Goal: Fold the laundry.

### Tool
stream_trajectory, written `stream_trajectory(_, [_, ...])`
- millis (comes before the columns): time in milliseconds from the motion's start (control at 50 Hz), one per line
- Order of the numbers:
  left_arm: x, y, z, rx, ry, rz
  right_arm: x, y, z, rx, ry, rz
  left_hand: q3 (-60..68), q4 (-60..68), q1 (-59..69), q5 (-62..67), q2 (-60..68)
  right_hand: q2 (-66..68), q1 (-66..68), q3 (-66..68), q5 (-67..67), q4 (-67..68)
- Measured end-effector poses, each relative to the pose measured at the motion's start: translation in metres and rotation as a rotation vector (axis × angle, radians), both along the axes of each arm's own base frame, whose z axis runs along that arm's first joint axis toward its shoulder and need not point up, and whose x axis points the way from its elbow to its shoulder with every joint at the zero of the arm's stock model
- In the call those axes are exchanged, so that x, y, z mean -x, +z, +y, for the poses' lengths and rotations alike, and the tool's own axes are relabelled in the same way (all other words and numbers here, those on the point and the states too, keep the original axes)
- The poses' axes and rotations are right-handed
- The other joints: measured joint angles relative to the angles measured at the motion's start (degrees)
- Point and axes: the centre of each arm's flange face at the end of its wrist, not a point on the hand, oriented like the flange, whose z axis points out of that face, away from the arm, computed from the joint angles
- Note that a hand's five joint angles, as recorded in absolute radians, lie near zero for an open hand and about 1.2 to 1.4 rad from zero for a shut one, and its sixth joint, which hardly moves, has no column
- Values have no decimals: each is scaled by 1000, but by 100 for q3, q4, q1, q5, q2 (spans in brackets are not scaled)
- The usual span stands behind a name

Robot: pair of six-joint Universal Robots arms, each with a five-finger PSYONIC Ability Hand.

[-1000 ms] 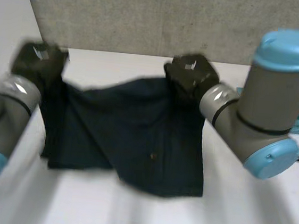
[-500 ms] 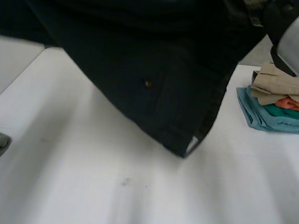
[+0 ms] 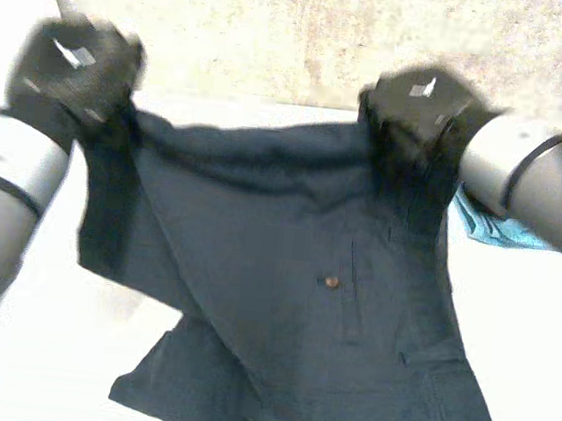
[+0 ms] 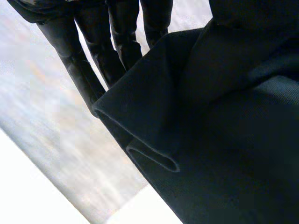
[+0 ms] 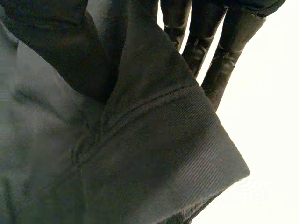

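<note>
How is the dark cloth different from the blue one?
The dark cloth is nearly black; the blue cloth is light blue. The dark cloth is held spread, pinched by the left hand and right hand; the blue cloth lies on the table, untouched. Both are fabric.

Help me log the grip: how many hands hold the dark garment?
2. The left hand pinches the dark garment at one upper corner; the right hand pinches its other upper corner.

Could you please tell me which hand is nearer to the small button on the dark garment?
Right. The right hand holds the top edge of the dark garment not far above the button; the left hand holds the opposite top corner, well across the cloth.
</note>
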Motion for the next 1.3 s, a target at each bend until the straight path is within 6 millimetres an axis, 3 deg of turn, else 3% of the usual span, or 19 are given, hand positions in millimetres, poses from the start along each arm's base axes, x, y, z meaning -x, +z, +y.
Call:
stream_trajectory(80, [18,-52,-16,-141,-26,-65,-10,-51,-20,-111,-7,55,0,0,0,0,0,0,0,0,0,2])
stream_trajectory(100, [20,-59,-18,-159,-29,-74,-10,-54,-22,-118,-8,59,-2,-4,0,0,-2,0,0,0,0,2])
stream_trajectory(160, [29,-89,-26,-230,-42,-114,-16,-86,-34,-178,-17,90,-276,-263,-123,-99,-288,-1166,-929,-1187,-965,-1225])
stream_trajectory(220, [36,-116,-34,-285,-48,-149,-18,-104,-41,-204,-32,107,-2002,-2078,-1967,-1756,-2049,-1708,-1330,-1740,-1396,-1683])
stream_trajectory(240, [38,-124,-37,-300,-49,-160,-18,-112,-46,-213,-47,117,-3219,-3313,-3194,-2987,-3329,-4028,-3332,-4041,-3864,-4087])
stream_trajectory(280, [40,-132,-41,-313,-49,-169,-17,-116,-50,-214,-67,124,-3727,-3789,-3613,-3473,-3772,-4772,-3985,-4825,-4634,-4883])
stream_trajectory(420, [41,-137,-47,-314,-41,-173,-14,-112,-54,-195,-106,124,-4088,-4213,-3788,-3902,-4140,-5429,-4470,-5526,-5162,-5459])
stream_trajectory(440, [39,-132,-50,-301,-32,-166,-4,-93,-54,-162,-135,107,-4087,-4214,-3788,-3907,-4147,-5429,-4470,-5526,-5162,-5459])
stream_trajectory(520, [36,-118,-45,-277,-29,-151,6,-75,-47,-142,-140,100,-4088,-4214,-3788,-3907,-4147,-5429,-4470,-5526,-5163,-5459])
stream_trajectory(620, [25,-90,-20,-241,-35,-129,24,-61,-22,-142,-94,149,-4087,-4214,-3788,-3908,-4147,-5429,-4471,-5526,-5165,-5459])
stream_trajectory(740, [11,-82,20,-276,-61,-149,51,-61,17,-208,-2,279,-4087,-4214,-3788,-3907,-4146,-5429,-4469,-5525,-5163,-5459])
stream_trajectory(840, [0,-93,59,-376,-97,-207,73,-68,52,-284,62,366,-4087,-4212,-3788,-3903,-4146,-5429,-4470,-5525,-5162,-5459])
stream_trajectory(1000, [-12,-118,98,-513,-142,-298,90,-84,84,-348,106,423,-4087,-4212,-3787,-3903,-4147,-5429,-4470,-5525,-5162,-5459])
stream_trajectory(1060, [-13,-121,100,-523,-145,-305,91,-86,85,-354,110,427,-4087,-4212,-3787,-3903,-4147,-5425,-4468,-5522,-5160,-5459])
stream_trajectory(1100, [-12,-138,105,-572,-155,-341,92,-99,92,-381,141,434,-4087,-4212,-3787,-3903,-4147,-5411,-4435,-5360,-5102,-5411])
stream_trajectory(1160, [-9,-151,102,-594,-158,-358,90,-108,91,-391,161,421,-3521,-3567,-3123,-3240,-3544,-3464,-2763,-3472,-3358,-3552])
stream_trajectory(1240, [-9,-152,102,-595,-158,-360,89,-109,91,-392,164,420,-3403,-3443,-2979,-3121,-3387,-3464,-2763,-3472,-3358,-3552])
stream_trajectory(1260, [-1,-162,91,-577,-159,-356,87,-115,86,-394,171,409,-2597,-2640,-2159,-2339,-2567,-3464,-2763,-3472,-3358,-3552])
stream_trajectory(1300, [5,-163,83,-546,-156,-342,82,-124,73,-392,168,388,-2597,-2640,-2159,-2339,-2567,-3464,-2763,-3472,-3358,-3552])
